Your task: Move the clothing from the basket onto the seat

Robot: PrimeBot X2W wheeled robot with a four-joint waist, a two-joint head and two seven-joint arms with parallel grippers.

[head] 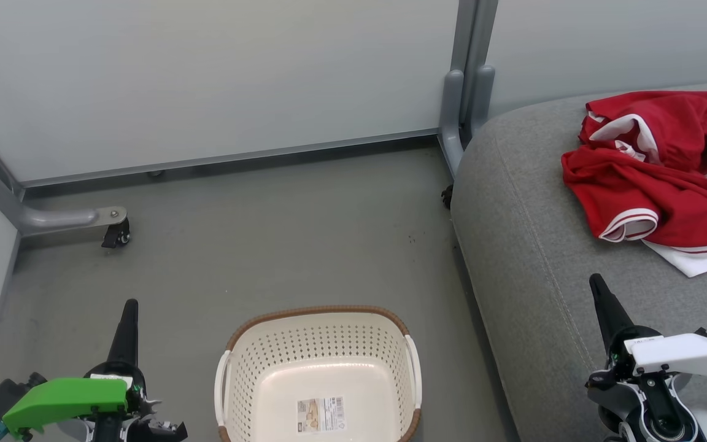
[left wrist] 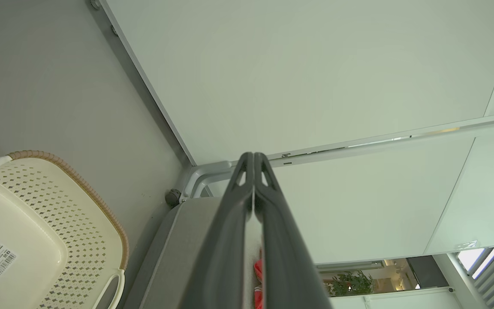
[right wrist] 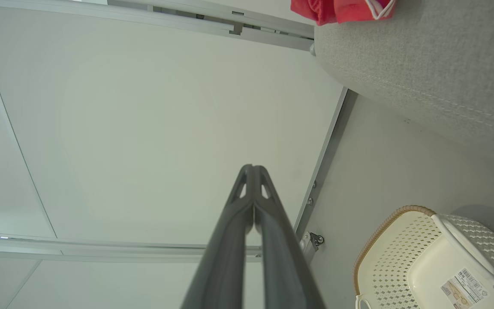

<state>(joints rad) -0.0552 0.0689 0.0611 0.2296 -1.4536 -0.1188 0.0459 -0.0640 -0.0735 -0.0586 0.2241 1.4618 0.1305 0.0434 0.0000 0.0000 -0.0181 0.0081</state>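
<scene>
Clothing point(head: 654, 184) on seat point(head: 531, 245); partition panels point(head: 206, 80), castor point(head: 117, 234) behind basket point(head: 329, 344)

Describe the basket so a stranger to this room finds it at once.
Start at the big grey seat on the right, then drop to the floor left of it. There stands the basket, cream-white perforated plastic with a brown woven-look rim and white side handles. It holds just a paper label, while the red clothing lies on the seat.
</scene>
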